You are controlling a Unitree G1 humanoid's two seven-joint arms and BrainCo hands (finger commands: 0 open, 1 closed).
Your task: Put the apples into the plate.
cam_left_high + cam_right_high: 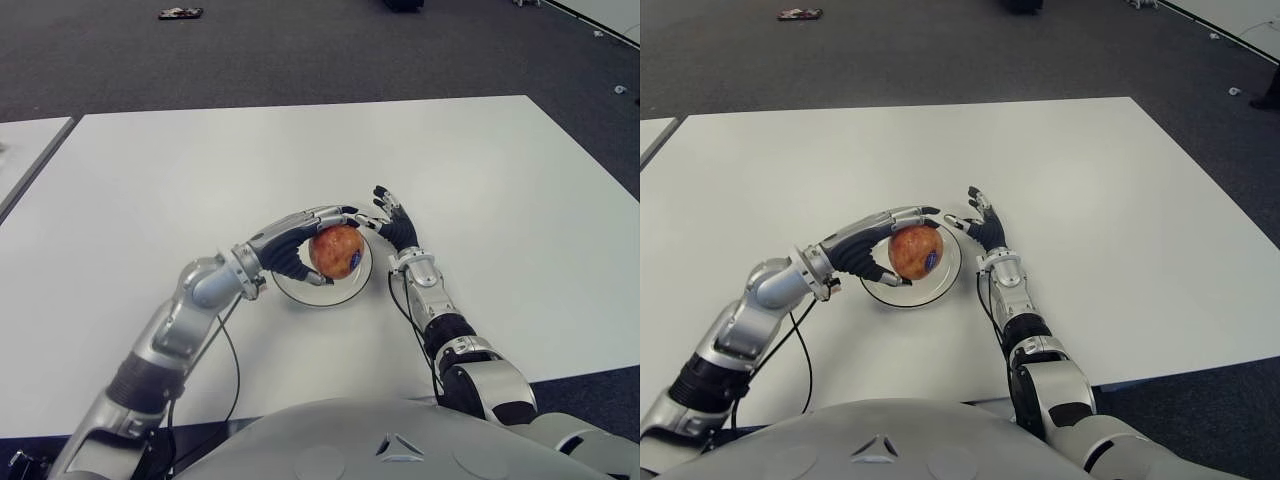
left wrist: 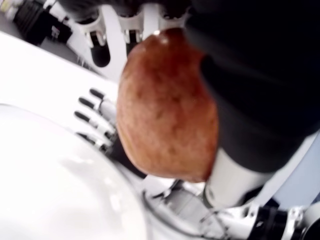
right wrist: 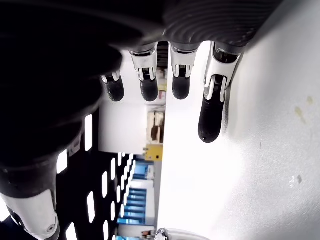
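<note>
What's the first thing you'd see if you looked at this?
A shiny red apple, gripped in the robot's left hand right over a small white plate near the front of the big white table. The right hand shows beside the plate on its right, fingers open and holding nothing.

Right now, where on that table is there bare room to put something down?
Nearly all of the white table is bare: beyond and to both sides of the plate. It is crowded only there, where the left hand holds the apple and the right hand flanks it.
</note>
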